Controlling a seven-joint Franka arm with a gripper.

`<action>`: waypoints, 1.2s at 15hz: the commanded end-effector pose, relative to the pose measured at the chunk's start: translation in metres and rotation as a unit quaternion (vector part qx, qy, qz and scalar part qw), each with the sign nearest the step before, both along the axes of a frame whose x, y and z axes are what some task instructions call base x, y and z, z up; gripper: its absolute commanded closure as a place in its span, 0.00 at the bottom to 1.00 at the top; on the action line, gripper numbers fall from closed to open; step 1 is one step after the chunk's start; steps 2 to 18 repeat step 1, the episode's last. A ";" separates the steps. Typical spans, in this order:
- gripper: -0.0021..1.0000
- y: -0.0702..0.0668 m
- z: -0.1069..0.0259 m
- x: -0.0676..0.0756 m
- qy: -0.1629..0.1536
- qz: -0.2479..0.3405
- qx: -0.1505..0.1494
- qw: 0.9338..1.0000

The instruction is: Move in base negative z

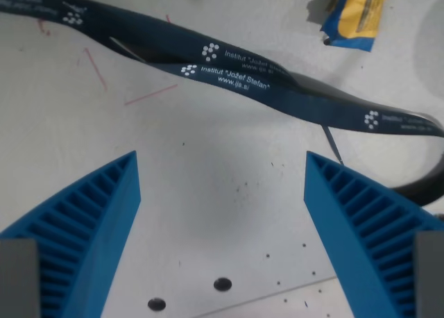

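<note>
The pincer [222, 172] stands wide, its two blue ribbed fingers [90, 228] splayed to the wrist view's left and right with nothing between them but bare worktop [222, 214]. The task names no object, only a straight descent, so what matters is the pincer itself and the surface under it.

Just beyond the fingertips a dark blue lanyard [277, 89] runs across the worktop from the view's upper left to its right edge (white lettering reads "Institut Jožef Stefan"); it lies ahead of the pincer, not inside the gap. Farther off, at the upper right, sits a yellow and blue packet [354, 16]. Faint red pen marks [149, 96] show ahead and to the left, and two dark holes [222, 285] lie close under the pincer.

Judging from how large the worktop's specks and holes appear, the pincer seems low already, yet the tips do not look to be touching. How much descent is left cannot be told from this view alone.
</note>
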State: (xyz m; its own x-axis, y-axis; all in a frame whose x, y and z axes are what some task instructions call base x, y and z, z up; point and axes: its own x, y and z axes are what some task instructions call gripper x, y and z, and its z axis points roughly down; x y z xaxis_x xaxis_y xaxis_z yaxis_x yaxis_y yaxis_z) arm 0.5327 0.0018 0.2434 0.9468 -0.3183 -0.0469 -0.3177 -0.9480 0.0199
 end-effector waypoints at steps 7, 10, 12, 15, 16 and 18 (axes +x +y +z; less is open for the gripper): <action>0.00 0.000 -0.011 -0.002 -0.021 0.000 0.000 1.000; 0.00 0.000 -0.011 -0.002 -0.021 0.000 0.000 1.000; 0.00 0.000 -0.011 -0.002 -0.021 0.000 0.000 1.000; 0.00 0.000 -0.011 -0.002 -0.021 0.000 0.000 1.000; 0.00 0.000 -0.011 -0.002 -0.021 0.000 0.000 1.000; 0.00 0.000 -0.011 -0.002 -0.021 0.000 0.000 1.000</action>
